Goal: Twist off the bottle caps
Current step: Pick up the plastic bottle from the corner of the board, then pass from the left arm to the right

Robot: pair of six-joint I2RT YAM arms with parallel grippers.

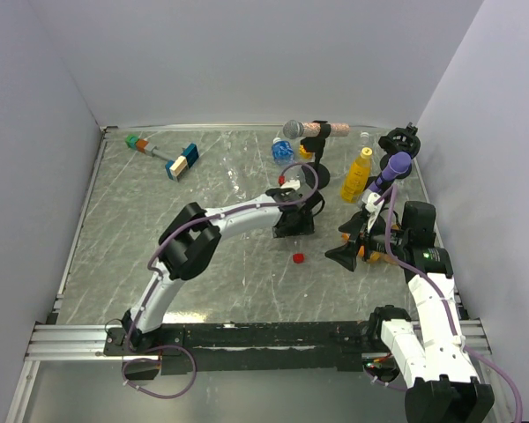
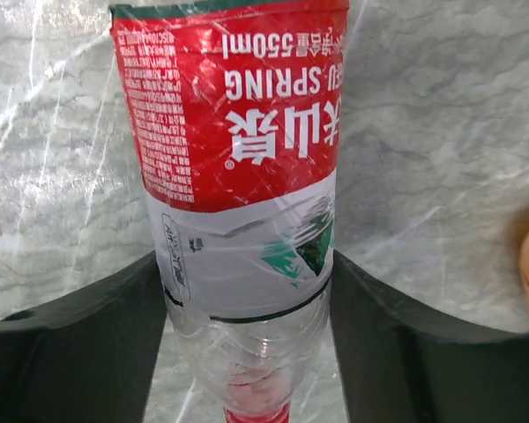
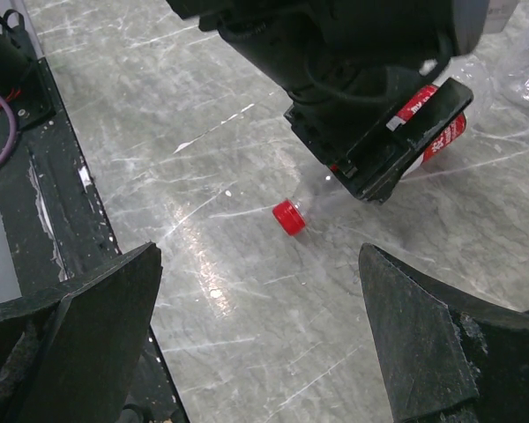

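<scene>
Red-labelled clear plastic bottle [image 2: 238, 132] is lying on its side on the grey marbled worktop [image 1: 220, 273], just below the centre of the overhead view. The left gripper [image 2: 245, 286] is pinching it across the body, one black finger pressing on each side. Its red cap [image 3: 289, 217] is sitting on the neck, pointing towards the bottom of the overhead view, so this bottle is looking not yet unscrewed. The right gripper [image 3: 264, 344] is hovering spread wide and empty, with that cap in the upper middle of its own view, well apart from both fingers. In the upper right of the overhead view a yellow bottle [image 1: 356, 176] is standing upright, seemingly capped. A blue-labelled bottle [image 1: 282, 150] is resting near the top centre, its cap too small to judge. Most of the task is appearing undone. The red label is showing, upside down in the left wrist view, "SPRING" and "550ml" beside large white Chinese characters; the fine print is too small to read.
</scene>
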